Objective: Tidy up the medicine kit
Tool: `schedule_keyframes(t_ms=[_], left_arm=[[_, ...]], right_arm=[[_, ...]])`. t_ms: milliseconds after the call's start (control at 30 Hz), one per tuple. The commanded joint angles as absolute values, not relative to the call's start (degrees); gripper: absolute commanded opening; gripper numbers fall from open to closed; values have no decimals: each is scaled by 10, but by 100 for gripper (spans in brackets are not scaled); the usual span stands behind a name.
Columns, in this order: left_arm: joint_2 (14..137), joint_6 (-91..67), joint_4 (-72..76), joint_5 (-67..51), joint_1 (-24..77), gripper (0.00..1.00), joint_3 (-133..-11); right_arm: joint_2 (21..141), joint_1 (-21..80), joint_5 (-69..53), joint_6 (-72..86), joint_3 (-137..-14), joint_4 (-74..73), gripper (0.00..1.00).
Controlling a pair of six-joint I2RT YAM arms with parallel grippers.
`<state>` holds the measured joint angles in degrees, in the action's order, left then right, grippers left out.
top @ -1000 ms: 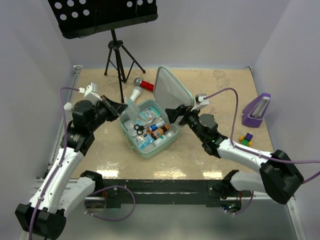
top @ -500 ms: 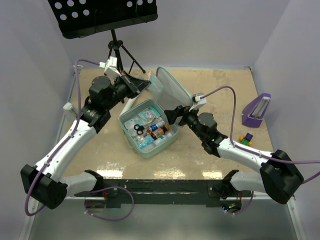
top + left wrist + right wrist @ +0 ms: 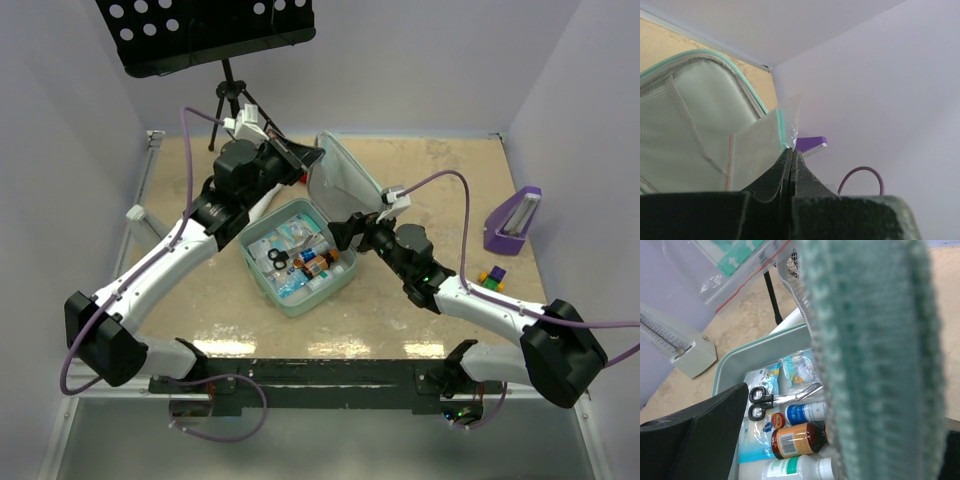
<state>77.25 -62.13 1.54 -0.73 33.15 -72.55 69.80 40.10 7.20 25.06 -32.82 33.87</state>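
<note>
- Holding: the left hand [image 3: 791,156] has its fingers pressed together on one corner of a clear zip bag [image 3: 757,145], raised just beside the upright lid [image 3: 342,178].
- Location: the medicine kit [image 3: 320,295] stands open at the middle of the desk [image 3: 450,170]. Its tray is crowded with scissors [image 3: 771,401], a brown bottle [image 3: 796,439] and sachets.
- Right hand [image 3: 347,228]: fingers spread wide with the lid's rim passing between them. Whether they touch it cannot be told.
- Hazard, slip: the pinch is small and the film is thin, so the bag may slide free and land outside the kit.
- Hazard, snag: the limp bag may catch on the lid's mesh pocket and crumple.
- Hazard, lid: being unclamped, it may swing shut onto the tray if the left arm pushes it.
- Hazard, contact: both arms work close together at the lid.
</note>
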Motion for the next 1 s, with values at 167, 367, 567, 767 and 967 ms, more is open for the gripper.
schedule_keyframes(t_ms=[167,367,567,767,967], left_arm=[[816,-657,16,97,376,0,-807],[849,-664,1,136,387,0,-840],[888,-668,-33,170,395,0,-877],[904,-665,-46,204,399,0,-875],[904,-653,-25,229,399,0,-844]], right_arm=[[680,402,43,226,-348,333,97],[673,402,36,220,-342,328,97],[667,402,34,214,-341,323,97],[664,402,29,214,-338,322,97],[666,402,25,214,-335,323,97]])
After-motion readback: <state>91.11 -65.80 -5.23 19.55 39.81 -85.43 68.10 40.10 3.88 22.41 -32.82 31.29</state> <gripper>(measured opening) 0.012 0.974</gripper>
